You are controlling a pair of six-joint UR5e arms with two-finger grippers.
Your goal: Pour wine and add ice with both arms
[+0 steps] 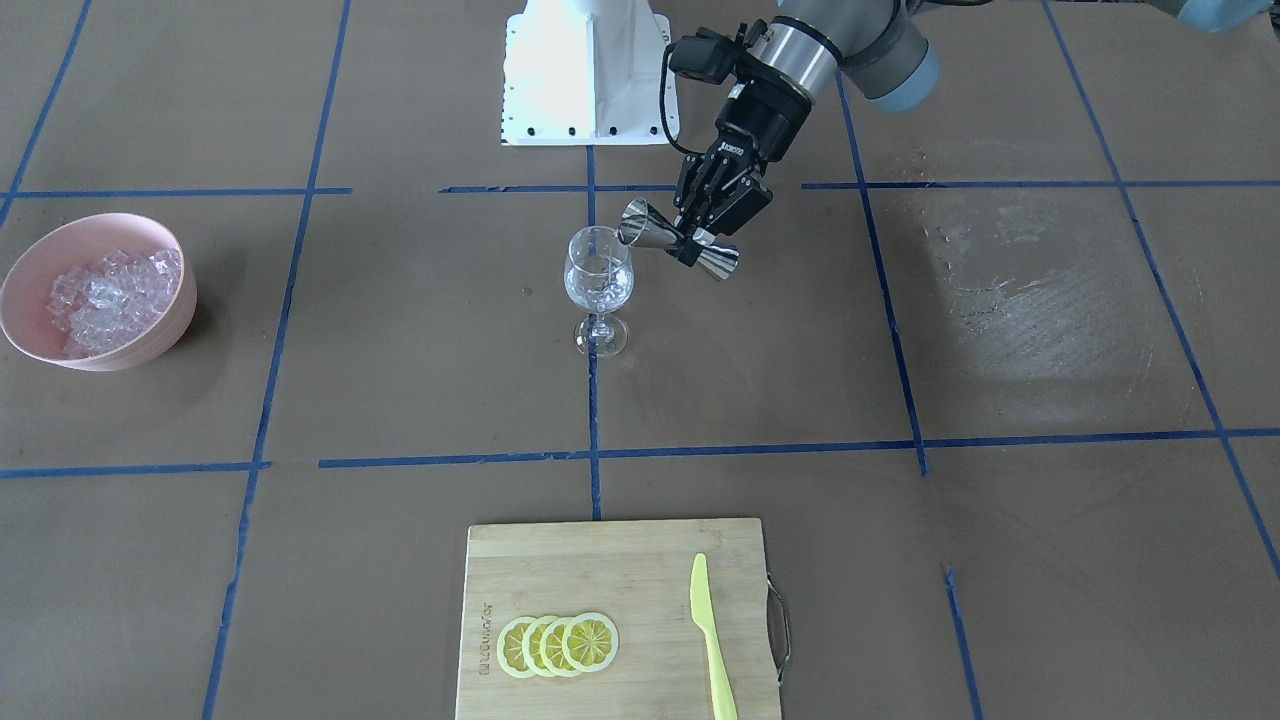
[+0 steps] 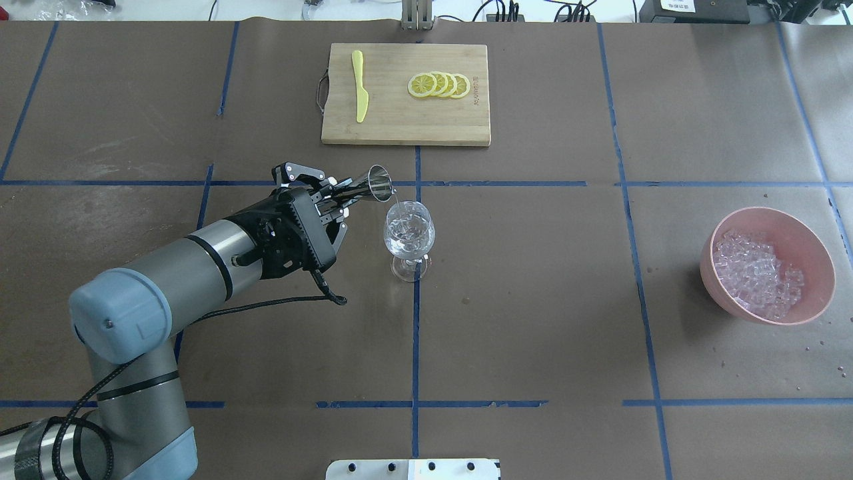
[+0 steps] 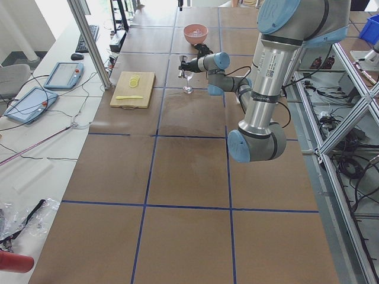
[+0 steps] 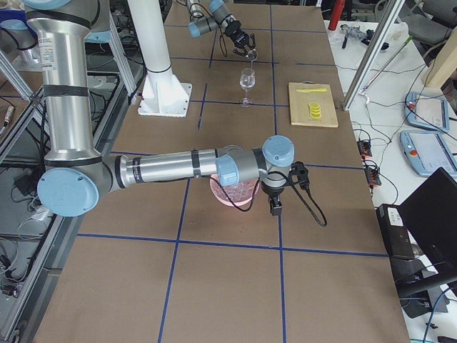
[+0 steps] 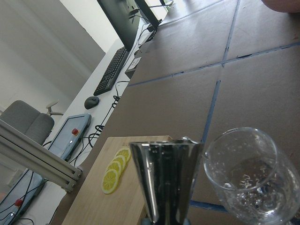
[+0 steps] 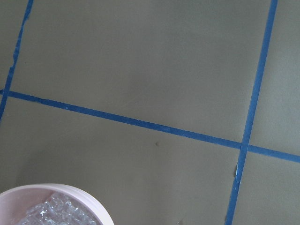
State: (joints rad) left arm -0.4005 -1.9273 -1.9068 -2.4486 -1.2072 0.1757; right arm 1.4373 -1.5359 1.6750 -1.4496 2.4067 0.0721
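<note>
My left gripper [image 1: 697,238] is shut on the waist of a steel jigger [image 1: 678,241], tipped with its mouth at the rim of a stemmed wine glass [image 1: 598,285]. A thin stream of wine [image 2: 395,197] falls from the jigger [image 2: 373,185] into the glass [image 2: 408,233], where a little clear liquid lies. The left wrist view shows the jigger [image 5: 164,178] beside the glass [image 5: 251,176]. The ice [image 2: 756,273] fills a pink bowl [image 2: 826,287] at the far right. My right gripper [image 4: 274,207] hangs by that bowl [image 4: 235,194]; I cannot tell whether it is open or shut.
A bamboo cutting board [image 1: 620,560] at the table's far edge carries lemon slices [image 1: 558,645] and a yellow-green knife [image 1: 712,640]. The white robot base [image 1: 590,70] stands behind the glass. The right wrist view shows the bowl rim [image 6: 70,190] and blue tape lines.
</note>
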